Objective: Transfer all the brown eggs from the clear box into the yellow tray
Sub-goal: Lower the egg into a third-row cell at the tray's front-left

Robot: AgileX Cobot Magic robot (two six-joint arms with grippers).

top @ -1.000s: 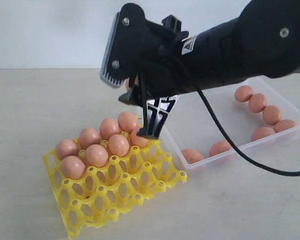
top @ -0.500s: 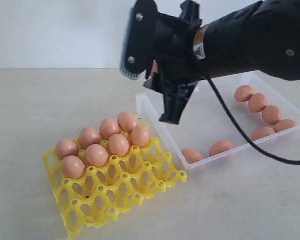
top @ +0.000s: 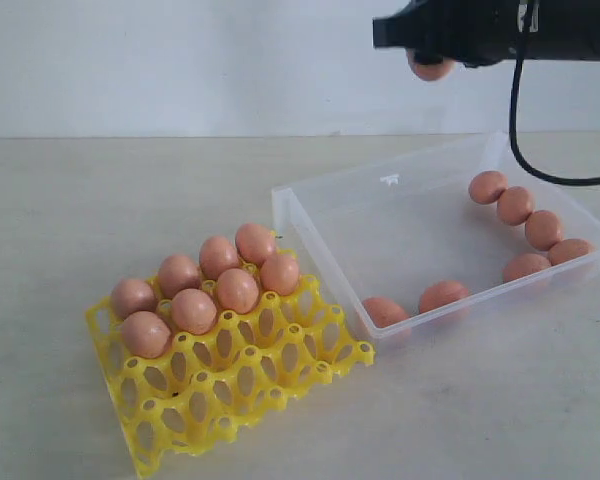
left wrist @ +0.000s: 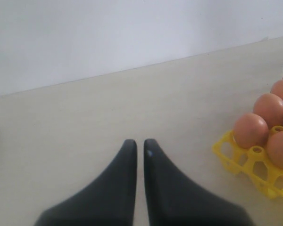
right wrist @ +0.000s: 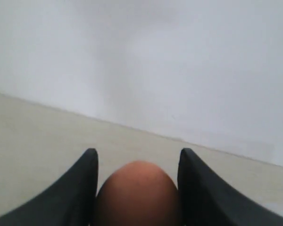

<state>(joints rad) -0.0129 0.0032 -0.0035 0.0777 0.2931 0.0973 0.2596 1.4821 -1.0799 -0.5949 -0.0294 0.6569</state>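
Right end effector (right wrist: 138, 152) clamps one brown egg (right wrist: 137, 193), round end toward the fingertips, high over the surface (top: 70, 200). Eight eggs (top: 193, 310) stand upright in the yellow tray (top: 280, 380). Seven lie sideways in the clear box (top: 400, 215). Left end effector (left wrist: 139, 142) is narrow and empty.

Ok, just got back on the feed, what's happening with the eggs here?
The right gripper is shut on one brown egg, lifted high off the table. Eight eggs sit in the yellow tray and seven more lie in the clear box. The left gripper is shut and empty, raised off to the left of the tray.
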